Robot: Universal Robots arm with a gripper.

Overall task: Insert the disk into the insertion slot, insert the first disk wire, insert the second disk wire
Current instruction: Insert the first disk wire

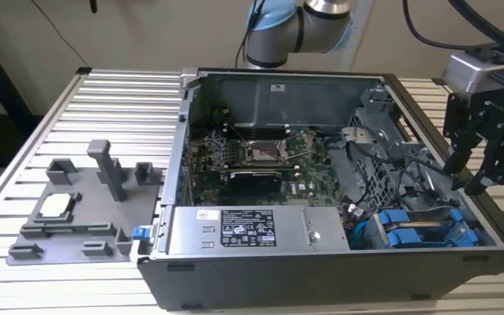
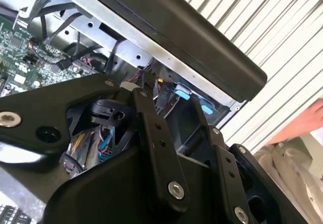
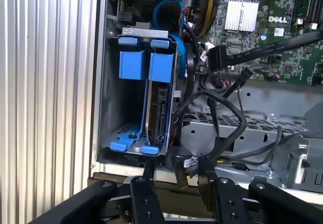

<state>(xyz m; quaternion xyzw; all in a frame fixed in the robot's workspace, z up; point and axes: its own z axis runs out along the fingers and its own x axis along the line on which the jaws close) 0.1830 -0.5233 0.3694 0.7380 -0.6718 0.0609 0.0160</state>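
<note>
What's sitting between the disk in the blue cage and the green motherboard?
A tangle of loose black cables between disk and motherboard, in the first wrist view.

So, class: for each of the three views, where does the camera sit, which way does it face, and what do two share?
Exterior view: off the arm, raised, looking down into the open computer case; the arm shows, and the hand at the exterior view's right.
First wrist view: on the wrist, facing past the fingers at the disk in the drive bay.
Second wrist view: on the wrist, looking across the hand's links at the computer case's rim.
Shared: both wrist views show the motherboard.
</note>
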